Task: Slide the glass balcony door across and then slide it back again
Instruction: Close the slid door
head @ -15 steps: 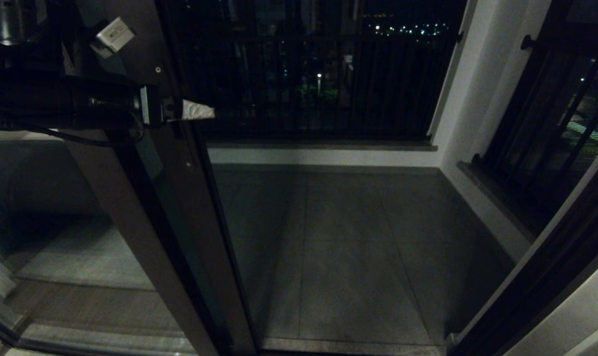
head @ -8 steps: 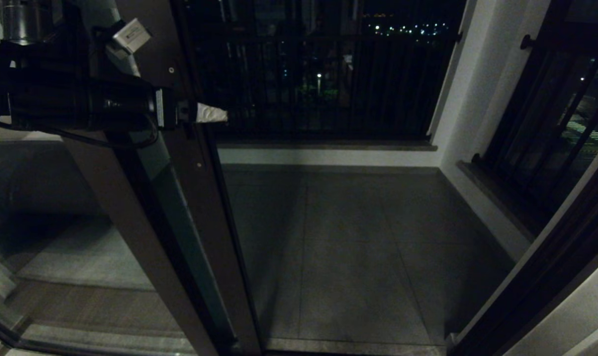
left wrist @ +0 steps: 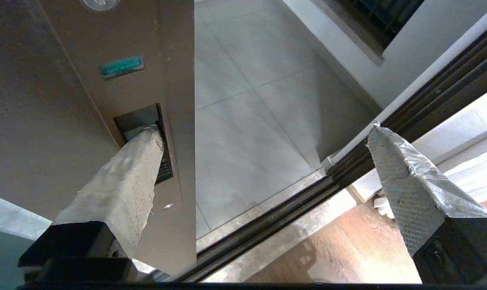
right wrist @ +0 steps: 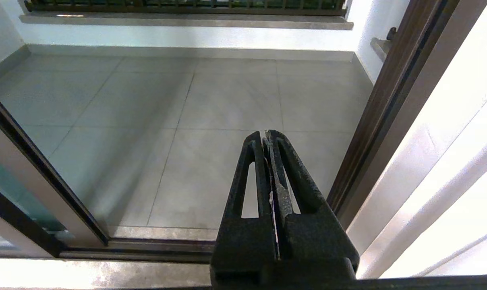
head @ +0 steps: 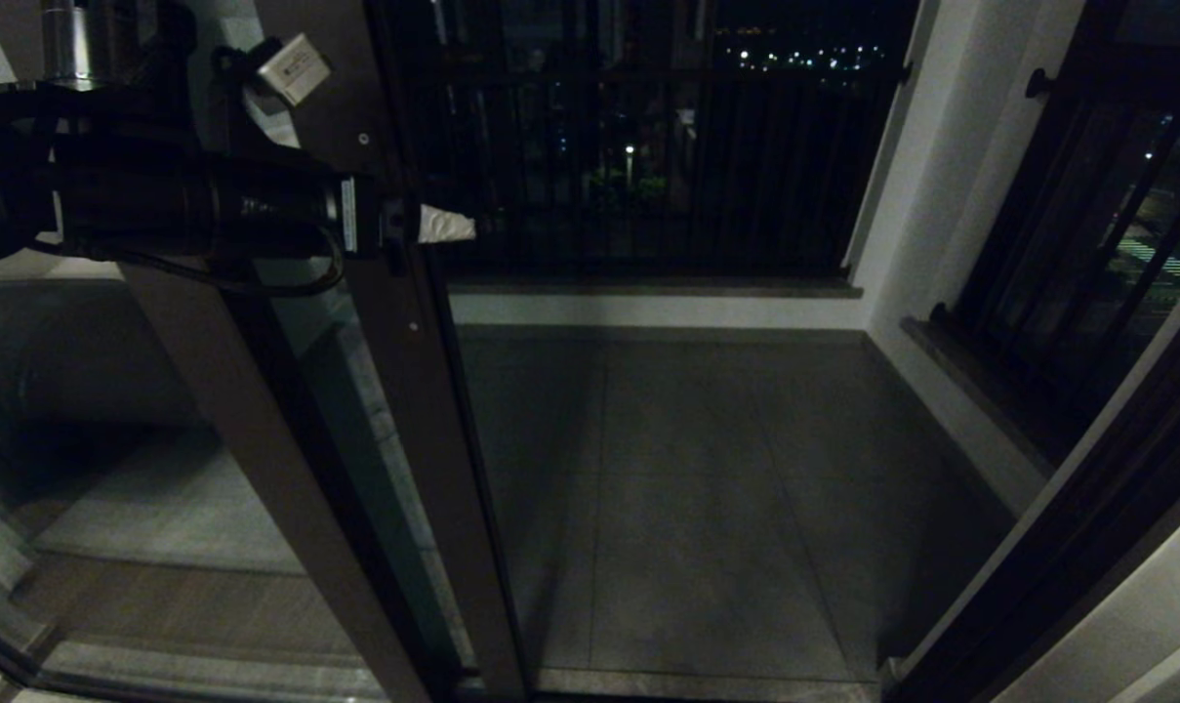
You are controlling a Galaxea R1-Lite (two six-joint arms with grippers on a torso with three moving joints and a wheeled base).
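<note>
Fingers of the left gripper (left wrist: pixel 263 133) stand spread wide, each wrapped in pale textured tape. One taped finger (left wrist: pixel 134 161) has its tip pushed into the narrow recessed handle slot (left wrist: pixel 144 139) of the glass balcony door (head: pixel 409 391); the other finger (left wrist: pixel 404 173) hangs free, well apart from the door, over the open doorway. Nothing is clamped between them.

Around the inserted finger, the door's edge stile is flat dark brown metal, with a small screw just beside the slot and a small green label further along the stile. Behind the stile, the head view shows a tall reflective pane with a greenish edge running down to the floor track (left wrist: pixel 267 225). Beyond the free finger lie the grey tiled balcony floor (head: pixel 707 508) and a dark railing (head: pixel 648 146).

Right gripper (right wrist: pixel 269 139) is parked low by the doorway's threshold, its black fingers pressed together and holding nothing.
</note>
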